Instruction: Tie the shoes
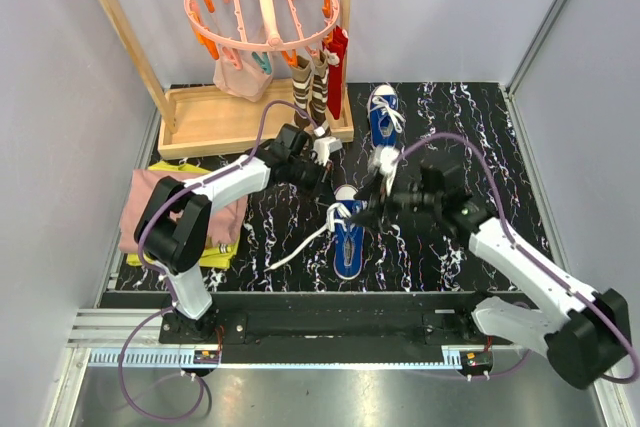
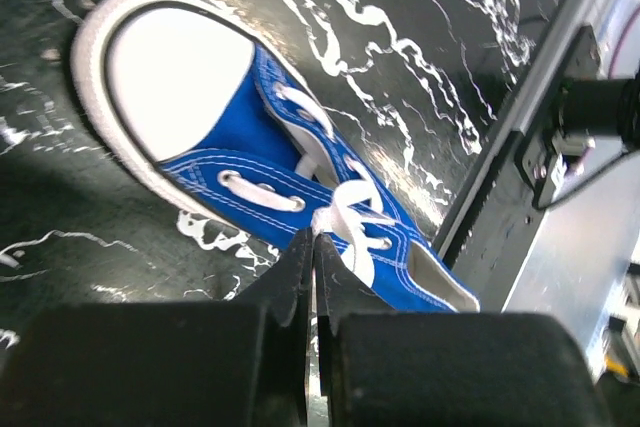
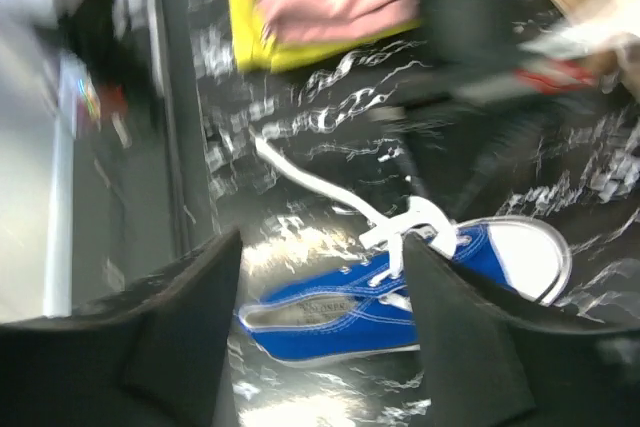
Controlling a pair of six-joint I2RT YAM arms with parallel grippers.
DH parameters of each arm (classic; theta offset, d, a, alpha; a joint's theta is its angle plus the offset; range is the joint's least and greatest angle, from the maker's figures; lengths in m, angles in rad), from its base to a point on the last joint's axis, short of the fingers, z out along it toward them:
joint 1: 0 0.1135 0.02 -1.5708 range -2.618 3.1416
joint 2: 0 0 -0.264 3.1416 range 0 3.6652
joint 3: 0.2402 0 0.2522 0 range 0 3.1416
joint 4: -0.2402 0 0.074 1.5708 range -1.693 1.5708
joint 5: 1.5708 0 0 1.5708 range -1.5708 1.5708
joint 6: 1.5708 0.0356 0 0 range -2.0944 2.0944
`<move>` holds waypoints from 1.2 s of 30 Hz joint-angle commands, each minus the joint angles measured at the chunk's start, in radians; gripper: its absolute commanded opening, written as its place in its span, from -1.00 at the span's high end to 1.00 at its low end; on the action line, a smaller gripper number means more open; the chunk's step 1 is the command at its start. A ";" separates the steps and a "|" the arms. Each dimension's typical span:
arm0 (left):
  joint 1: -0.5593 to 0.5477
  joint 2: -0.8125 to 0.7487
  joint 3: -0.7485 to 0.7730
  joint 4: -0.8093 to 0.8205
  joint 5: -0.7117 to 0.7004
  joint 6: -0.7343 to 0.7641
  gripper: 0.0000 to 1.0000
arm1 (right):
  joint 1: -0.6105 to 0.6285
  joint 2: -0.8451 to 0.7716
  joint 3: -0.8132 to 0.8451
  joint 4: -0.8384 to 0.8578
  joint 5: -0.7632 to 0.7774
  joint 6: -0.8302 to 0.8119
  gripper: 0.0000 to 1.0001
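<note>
One blue sneaker lies near the middle of the black marbled table, its toe pointing away from me, with a long white lace trailing to the left. The second sneaker lies further back. My left gripper is at the near shoe's toe end. In the left wrist view it is shut, its tips pinching the white lace over the shoe. My right gripper is open above the same shoe; in the blurred right wrist view the shoe lies between its spread fingers.
A wooden rack base stands at the back left, with a pink round hanger and hanging socks. Pink and yellow cloths lie at the left edge. A metal rail runs along the near edge.
</note>
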 commanded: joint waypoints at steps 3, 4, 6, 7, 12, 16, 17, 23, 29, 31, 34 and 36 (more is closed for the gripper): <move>-0.004 0.026 0.068 -0.025 -0.153 -0.110 1.00 | 0.135 -0.029 0.021 -0.255 0.078 -0.621 -0.98; -0.005 0.026 0.065 -0.020 -0.160 -0.135 1.00 | 0.142 -0.002 0.037 -0.284 -0.011 -0.641 -0.99; -0.005 0.031 0.058 -0.019 -0.164 -0.144 1.00 | 0.176 0.049 0.100 -0.283 -0.038 -0.628 -0.97; -0.005 0.037 0.058 -0.019 -0.164 -0.155 1.00 | 0.237 0.133 0.135 -0.307 -0.012 -0.611 -0.92; -0.005 0.069 0.078 -0.028 -0.144 -0.164 1.00 | 0.383 0.305 0.241 -0.363 0.048 -0.769 -0.61; -0.005 0.109 0.110 -0.052 -0.122 -0.153 1.00 | 0.494 0.414 0.226 -0.312 0.102 -0.867 -0.33; -0.005 0.115 0.123 -0.055 -0.113 -0.152 1.00 | 0.503 0.436 0.235 -0.298 0.105 -0.860 -0.29; -0.004 0.141 0.137 -0.071 -0.104 -0.133 1.00 | 0.529 0.614 0.305 -0.174 0.195 -0.839 -0.05; 0.001 0.173 0.146 -0.085 -0.096 -0.098 1.00 | 0.527 0.736 0.359 -0.172 0.202 -0.878 -0.10; 0.001 0.178 0.149 -0.086 -0.098 -0.089 1.00 | 0.529 0.766 0.384 -0.172 0.202 -0.876 -0.17; 0.001 0.187 0.152 -0.085 -0.096 -0.080 1.00 | 0.527 0.798 0.417 -0.172 0.208 -0.872 -0.33; 0.001 0.196 0.153 -0.085 -0.092 -0.075 1.00 | 0.527 0.824 0.436 -0.172 0.212 -0.864 -0.49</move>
